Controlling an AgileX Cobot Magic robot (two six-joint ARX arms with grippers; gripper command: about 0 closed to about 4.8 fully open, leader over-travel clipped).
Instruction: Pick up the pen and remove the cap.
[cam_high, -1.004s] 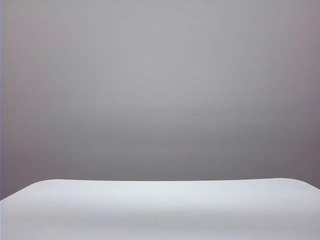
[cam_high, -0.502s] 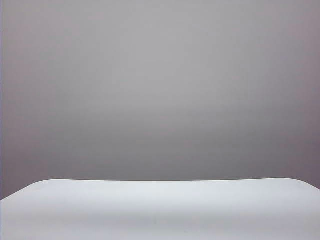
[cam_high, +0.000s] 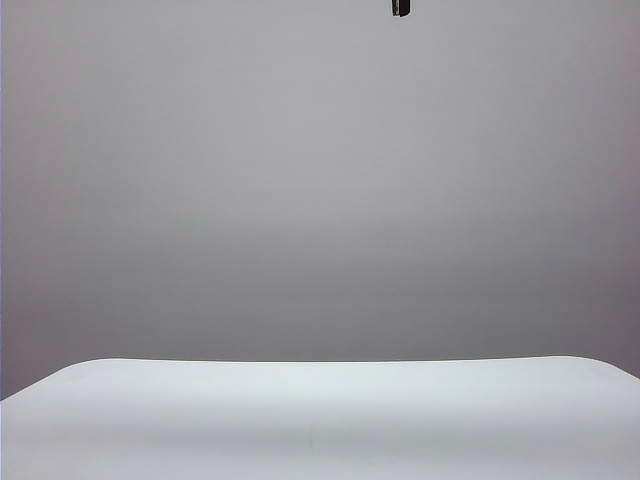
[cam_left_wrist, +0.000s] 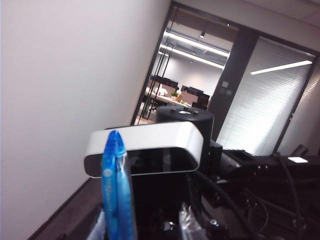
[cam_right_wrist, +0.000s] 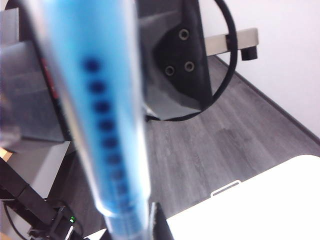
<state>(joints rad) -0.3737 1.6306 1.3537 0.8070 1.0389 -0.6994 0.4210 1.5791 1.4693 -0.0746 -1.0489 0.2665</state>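
In the right wrist view the pen (cam_right_wrist: 107, 125), a clear barrel over a blue ribbed section, runs blurred and close from my right gripper (cam_right_wrist: 137, 232), which is shut on it; one dark finger (cam_right_wrist: 160, 222) shows beside it. The left wrist view has the cap (cam_left_wrist: 116, 185), with its blue clip, standing up at one side of my left gripper (cam_left_wrist: 145, 227). A dark gap separates the cap from the pale far finger (cam_left_wrist: 187, 224), so the jaws stand open. The exterior view shows neither pen nor cap.
The white table (cam_high: 320, 410) fills the bottom of the exterior view under a grey wall. A small dark tip (cam_high: 400, 8) pokes in at the top edge. The other arm's white-and-black camera (cam_left_wrist: 145, 150) sits close before the cap. A table corner (cam_right_wrist: 260, 210) lies below in the right wrist view.
A small dark tip has come into the exterior view at its top edge. The table looks the same as before.
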